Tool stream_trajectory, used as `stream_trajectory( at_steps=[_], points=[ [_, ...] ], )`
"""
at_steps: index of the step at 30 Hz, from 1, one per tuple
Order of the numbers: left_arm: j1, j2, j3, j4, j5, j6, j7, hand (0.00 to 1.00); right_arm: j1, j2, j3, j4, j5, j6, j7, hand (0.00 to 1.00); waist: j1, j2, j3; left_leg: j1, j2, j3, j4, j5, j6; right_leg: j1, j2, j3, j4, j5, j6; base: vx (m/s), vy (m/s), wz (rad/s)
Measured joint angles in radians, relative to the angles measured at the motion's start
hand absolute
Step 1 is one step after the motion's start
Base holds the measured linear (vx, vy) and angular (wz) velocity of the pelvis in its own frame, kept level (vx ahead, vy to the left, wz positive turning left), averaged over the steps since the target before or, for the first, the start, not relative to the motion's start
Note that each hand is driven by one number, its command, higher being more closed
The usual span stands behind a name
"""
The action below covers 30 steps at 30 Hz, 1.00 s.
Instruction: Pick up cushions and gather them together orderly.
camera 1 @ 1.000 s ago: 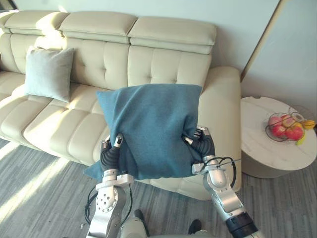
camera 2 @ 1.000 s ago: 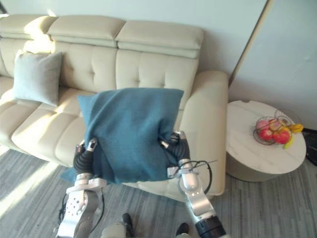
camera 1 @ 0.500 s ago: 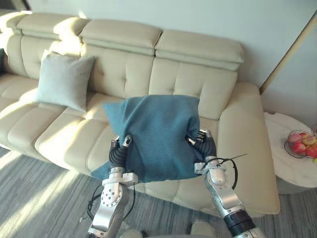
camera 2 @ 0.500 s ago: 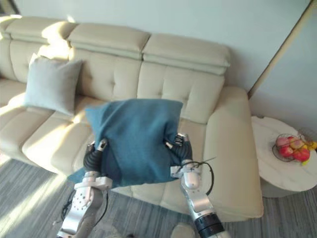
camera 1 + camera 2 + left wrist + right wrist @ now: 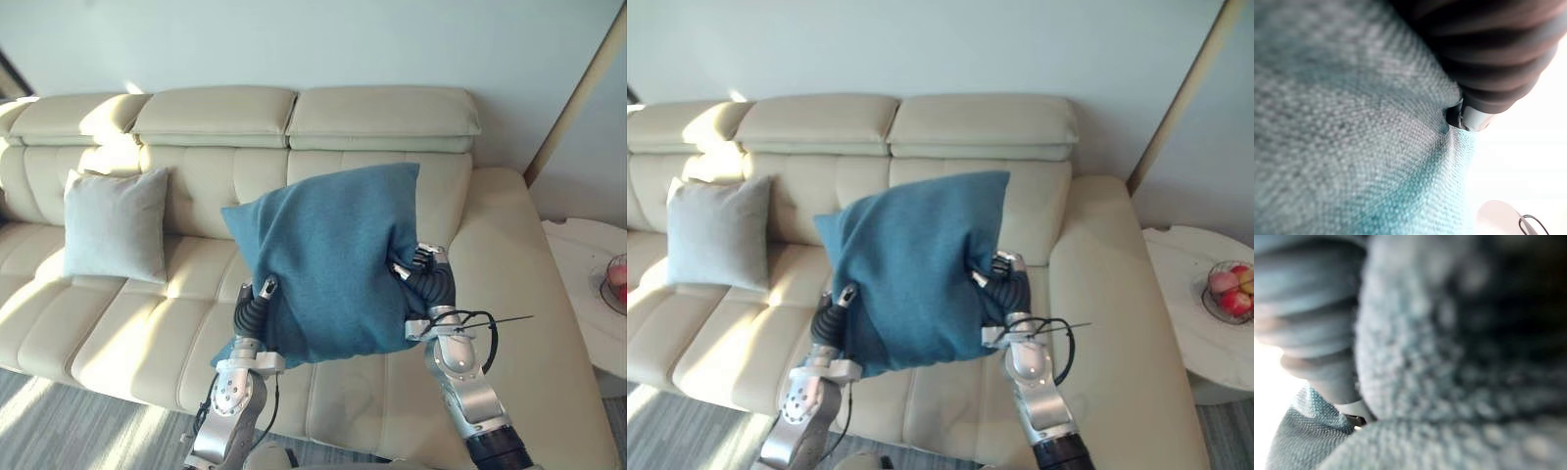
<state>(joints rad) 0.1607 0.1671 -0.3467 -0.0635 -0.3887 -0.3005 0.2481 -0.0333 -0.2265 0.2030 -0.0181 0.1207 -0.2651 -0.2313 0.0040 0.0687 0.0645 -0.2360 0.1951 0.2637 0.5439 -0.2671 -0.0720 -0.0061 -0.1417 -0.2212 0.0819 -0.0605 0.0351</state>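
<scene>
Pale wall (image 5: 294,39) at 12 o'clock. Cream sofa (image 5: 118,333) spans view, sun on seats at 8 o'clock. Teal cushion (image 5: 328,264) at centre, held above seat. Grey cushion (image 5: 116,225) at 9 o'clock (propped against backrest). My left hand (image 5: 251,311) pinches teal cushion's left edge at 7 o'clock; my right hand (image 5: 431,284) clutches its side at 4 o'clock.

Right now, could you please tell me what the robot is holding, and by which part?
The teal square fabric cushion, pinched at two places: the left hand grips its lower left edge, and the right hand grips its right edge.
</scene>
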Motion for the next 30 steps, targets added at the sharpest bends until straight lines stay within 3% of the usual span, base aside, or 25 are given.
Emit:
stream_trajectory(
  at_steps=[1,2,3,4,5,6,8,12,16,25,30],
  points=[
    [0.003,-0.001,0.001,-0.001,0.0,0.0,0.0,1.0,0.0,0.0,0.0,0.001,0.0,0.0,0.0,1.0,-0.001,0.005,0.0,0.011,-0.004,-0.019,-0.077,0.027,0.001,0.0,0.0,0.014,0.006,-0.004,0.01,0.2,0.343,-1.02],
    [0.025,-0.017,0.004,-0.016,0.0,0.001,-0.001,1.0,-0.003,-0.009,0.0,0.006,-0.001,-0.001,0.002,1.0,-0.001,0.058,-0.002,0.055,0.013,-0.116,-0.285,0.194,-0.074,-0.008,0.033,0.072,0.021,-0.021,0.054,0.19,0.369,-0.99],
    [0.043,-0.015,0.017,-0.018,0.0,0.005,-0.002,1.0,-0.001,0.024,0.002,0.05,-0.001,0.004,0.008,1.0,-0.004,0.018,-0.004,0.084,-0.02,-0.11,-0.294,0.186,-0.07,-0.013,0.007,0.128,0.014,-0.019,0.074,0.21,0.322,-0.96],
    [0.046,-0.014,0.02,-0.025,0.0,0.005,-0.002,1.0,-0.002,0.031,0.002,0.056,-0.001,0.004,0.01,1.0,-0.005,0.004,-0.004,0.088,-0.032,-0.116,-0.302,0.182,-0.067,-0.017,0.003,0.139,0.013,-0.013,0.074,0.22,0.258,-0.6],
    [0.046,-0.013,0.028,-0.031,0.001,0.006,-0.002,1.0,-0.004,0.042,0.002,0.07,-0.001,0.004,0.015,1.0,-0.009,-0.034,-0.003,0.093,-0.064,-0.095,-0.311,0.174,-0.052,-0.021,-0.024,0.156,-0.003,-0.012,0.083,0.19,0.18,-0.37],
    [0.056,-0.012,0.033,-0.031,0.001,0.011,-0.002,1.0,-0.004,0.052,0.001,0.087,-0.001,0.009,0.021,1.0,-0.012,-0.05,-0.002,0.103,-0.078,-0.082,-0.311,0.173,-0.051,-0.019,-0.037,0.177,-0.017,-0.003,0.083,0.15,0.173,-0.35],
    [0.079,-0.012,0.041,-0.031,0.0,0.015,-0.002,1.0,-0.003,0.069,0.001,0.111,-0.001,0.012,0.033,1.0,-0.01,-0.053,-0.002,0.134,-0.09,-0.081,-0.321,0.172,-0.05,-0.002,-0.044,0.188,-0.019,-0.001,0.082,0.08,0.054,-0.25],
    [0.123,-0.027,0.053,-0.05,0.0,0.016,-0.01,1.0,0.006,0.068,0.004,0.118,-0.002,0.019,0.058,1.0,-0.003,-0.028,-0.013,0.204,-0.09,-0.079,-0.412,0.175,-0.047,0.009,-0.028,0.21,-0.027,-0.005,0.083,0.02,-0.016,-0.21],
    [0.13,-0.038,0.053,-0.069,0.013,0.029,-0.016,1.0,0.039,0.062,0.002,0.119,-0.005,0.019,0.06,1.0,-0.009,-0.003,-0.034,0.24,-0.075,-0.078,-0.516,0.225,-0.058,0.002,0.0,0.216,-0.059,0.007,0.07,-0.02,-0.08,-0.14],
    [0.112,-0.071,0.073,-0.091,0.035,0.033,-0.015,1.0,0.049,0.063,-0.001,0.12,-0.06,0.022,0.042,1.0,-0.014,-0.014,-0.039,0.221,-0.066,-0.067,-0.596,0.272,-0.061,-0.038,0.016,0.219,-0.093,0.051,0.067,0.0,-0.018,-0.06],
    [-0.078,-0.062,0.121,-0.07,0.055,0.033,0.025,1.0,-0.138,0.067,-0.002,0.21,-0.081,0.029,0.003,1.0,-0.007,-0.03,0.021,0.068,-0.068,-0.079,-0.596,0.324,-0.05,-0.18,0.015,0.205,-0.105,0.111,0.063,-0.13,0.0,0.03]
  ],
)
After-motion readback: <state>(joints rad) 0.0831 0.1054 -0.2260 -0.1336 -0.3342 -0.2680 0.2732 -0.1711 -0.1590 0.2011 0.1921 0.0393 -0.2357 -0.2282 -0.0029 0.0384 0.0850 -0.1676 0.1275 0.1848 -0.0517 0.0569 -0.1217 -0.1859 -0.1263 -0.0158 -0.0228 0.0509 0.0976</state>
